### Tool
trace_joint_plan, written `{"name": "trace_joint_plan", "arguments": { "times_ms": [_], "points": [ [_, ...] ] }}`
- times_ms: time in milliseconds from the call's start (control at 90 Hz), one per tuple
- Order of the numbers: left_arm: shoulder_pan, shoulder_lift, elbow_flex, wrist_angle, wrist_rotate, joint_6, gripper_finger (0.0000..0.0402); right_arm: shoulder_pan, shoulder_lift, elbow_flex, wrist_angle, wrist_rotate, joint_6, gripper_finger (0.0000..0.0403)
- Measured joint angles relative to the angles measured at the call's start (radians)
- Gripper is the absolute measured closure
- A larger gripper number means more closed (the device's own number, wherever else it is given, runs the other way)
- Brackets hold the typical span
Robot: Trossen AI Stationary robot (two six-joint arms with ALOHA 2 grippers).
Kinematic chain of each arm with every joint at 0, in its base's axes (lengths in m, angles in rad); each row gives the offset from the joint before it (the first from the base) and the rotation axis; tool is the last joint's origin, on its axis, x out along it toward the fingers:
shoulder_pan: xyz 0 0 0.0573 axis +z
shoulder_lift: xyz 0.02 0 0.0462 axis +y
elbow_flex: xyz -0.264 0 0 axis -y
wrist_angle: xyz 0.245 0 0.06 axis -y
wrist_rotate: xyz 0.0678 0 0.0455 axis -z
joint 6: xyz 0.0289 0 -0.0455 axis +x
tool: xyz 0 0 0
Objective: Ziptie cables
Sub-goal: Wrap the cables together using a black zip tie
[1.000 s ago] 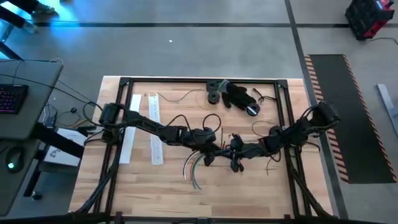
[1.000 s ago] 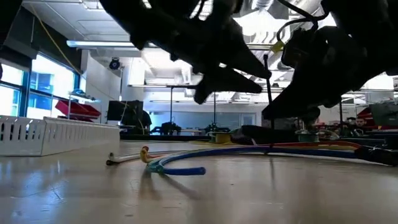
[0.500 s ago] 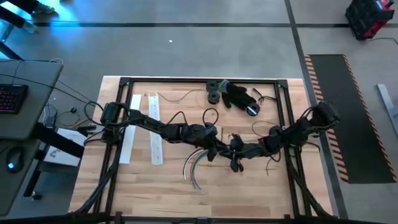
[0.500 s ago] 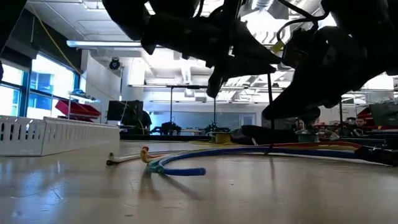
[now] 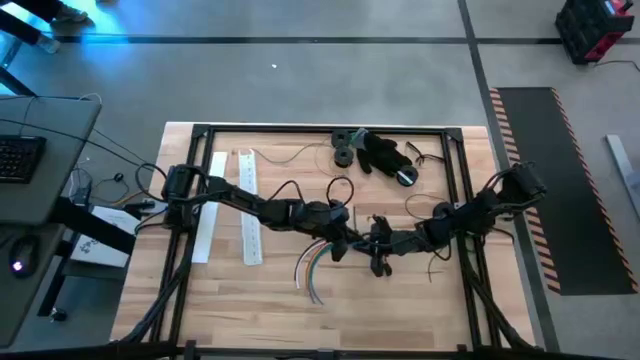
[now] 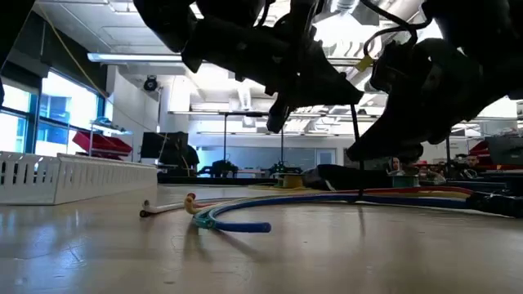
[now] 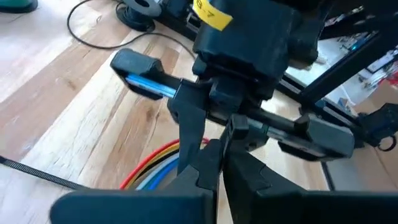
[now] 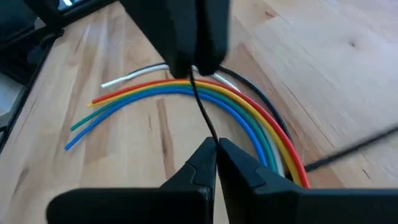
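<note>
The cables (image 5: 312, 265), a bundle of red, orange, yellow, green, blue and white wires (image 8: 186, 93), lie in a curve on the wooden table, their loose ends fanned toward the near edge. A thin black zip tie (image 8: 202, 109) runs across the bundle between my two grippers. Above the bundle's middle, my left gripper (image 5: 340, 243) is shut on the tie. Just to its right, my right gripper (image 5: 375, 248) is also shut on the tie. In the low view the tie (image 6: 356, 147) stands upright above the cables (image 6: 245, 222). My left gripper pinches the zip tie's upper end (image 8: 190, 79) between its shut fingertips, from above, slanting down. The tie runs down from them over the bundle. My right gripper pinches the tie's other end (image 8: 214, 142) between its two fingertips, coming from the table's right. The strand between the grippers looks nearly straight.
Two long white perforated strips (image 5: 248, 205) lie at the left. A black lumpy heap with round parts (image 5: 380, 152) sits at the far edge. A black frame rail (image 5: 300, 130) rings the table. Another black strip (image 7: 37, 174) lies on the wood near the bundle.
My left gripper has risen a little and gone slightly toward the far edge, and has shut on the tie. The cables and my right gripper have kept their place.
</note>
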Motion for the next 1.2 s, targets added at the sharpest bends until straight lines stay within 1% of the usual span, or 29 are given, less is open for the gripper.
{"name": "trace_joint_plan", "arguments": {
  "times_ms": [122, 222, 300, 422, 544, 656, 789, 1022, 1200],
  "points": [
    [0.007, 0.002, 0.0, -0.002, 0.0, 0.006, 0.0401, 0.0, 0.0, 0.0, -0.032, 0.018, 0.034, 0.0402],
    [0.011, 0.002, 0.0, -0.001, 0.008, 0.006, 0.0401, 0.0, -0.007, 0.0, -0.03, -0.021, 0.037, 0.0386],
    [0.01, 0.007, 0.0, 0.001, 0.015, 0.006, 0.0401, 0.0, -0.03, 0.0, -0.032, -0.053, 0.062, 0.0359],
    [0.01, 0.03, 0.0, 0.001, 0.037, -0.002, 0.0402, 0.0, -0.096, 0.0, -0.05, -0.116, 0.082, 0.0302],
    [0.01, 0.058, -0.001, 0.005, 0.064, -0.02, 0.0402, -0.001, -0.179, 0.0, -0.091, -0.131, 0.071, 0.0249],
    [0.01, 0.07, 0.0, 0.018, 0.069, -0.028, 0.0401, -0.006, -0.238, 0.0, -0.144, -0.113, 0.044, 0.0222],
    [0.01, 0.074, -0.001, 0.018, 0.073, -0.031, 0.0401, -0.026, -0.255, 0.0, -0.166, -0.11, 0.018, 0.0221],
    [0.001, 0.073, 0.0, 0.024, 0.098, -0.029, 0.0401, -0.081, -0.255, 0.033, -0.173, -0.14, -0.036, 0.0245],
    [0.001, 0.073, 0.0, 0.027, 0.097, -0.029, 0.0401, -0.12, -0.255, 0.038, -0.186, -0.21, -0.048, 0.0264]
  ]
}}
